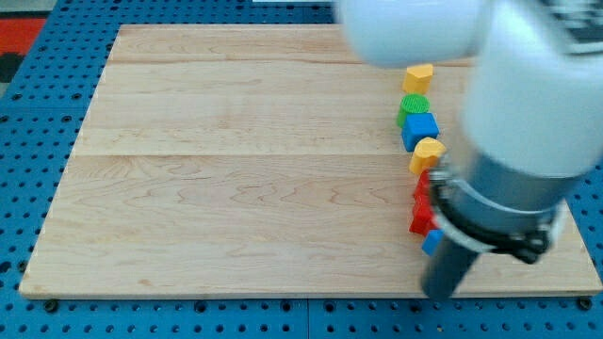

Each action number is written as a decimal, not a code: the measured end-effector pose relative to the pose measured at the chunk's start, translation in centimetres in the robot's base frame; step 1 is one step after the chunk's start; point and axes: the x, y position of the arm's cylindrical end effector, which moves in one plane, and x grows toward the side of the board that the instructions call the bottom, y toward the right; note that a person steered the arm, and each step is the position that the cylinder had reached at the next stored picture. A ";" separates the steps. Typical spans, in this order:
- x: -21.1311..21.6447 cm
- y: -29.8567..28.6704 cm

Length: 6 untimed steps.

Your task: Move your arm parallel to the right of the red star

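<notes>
The red star (421, 218) lies near the board's right edge, mostly hidden by my arm; only its left points show. A second red piece (421, 185) sits just above it and a blue piece (431, 243) just below it. Above them, running up the view, stand a yellow block (427, 153), a blue cube (420, 130), a green block (413, 105) and a yellow block (419, 76). My rod comes down to the right of and below the red star; its tip (440, 294) is blurred, near the board's bottom edge.
The wooden board (245, 169) lies on a blue pegboard table (38, 141). My large white and grey arm body (528, 141) covers the board's right side and hides whatever lies there.
</notes>
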 end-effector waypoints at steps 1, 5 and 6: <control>-0.1 7.3; -8.4 9.0; -8.5 8.7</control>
